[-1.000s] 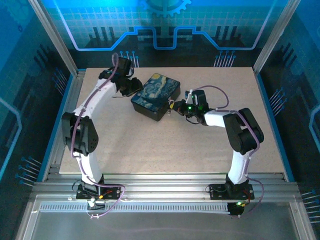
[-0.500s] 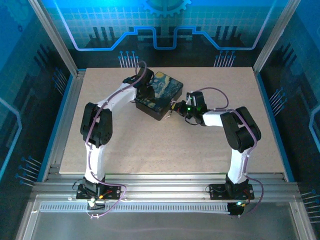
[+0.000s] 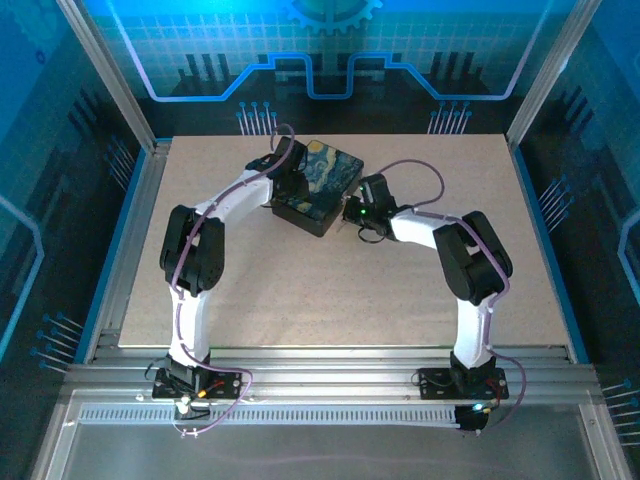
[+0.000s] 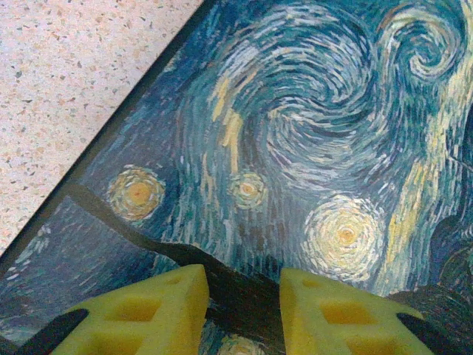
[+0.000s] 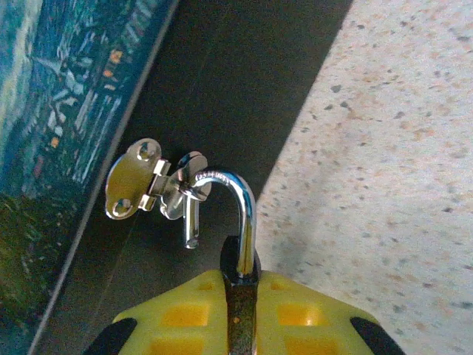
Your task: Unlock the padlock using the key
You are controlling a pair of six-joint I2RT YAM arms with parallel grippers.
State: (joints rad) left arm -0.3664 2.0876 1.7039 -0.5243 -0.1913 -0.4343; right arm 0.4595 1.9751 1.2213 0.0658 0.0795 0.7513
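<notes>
The padlock hangs by its chrome shackle from the silver hasp on the side of the starry-night box. One shackle leg hangs free of the dark body, so the lock stands unlatched. My right gripper is shut on the padlock's body, its yellow fingers pressed against both flat sides. My left gripper hovers just over the box lid, open, with nothing between its pads. In the top view it sits over the box's left end. The key is hidden.
The box stands at the back centre of the speckled table. The right arm reaches in from the right, and the left arm arches in from the left. Aluminium frame rails border the table.
The left arm swung from left of the box to over its lid, and the box turned slightly. The right gripper moved closer to the box with the padlock.
</notes>
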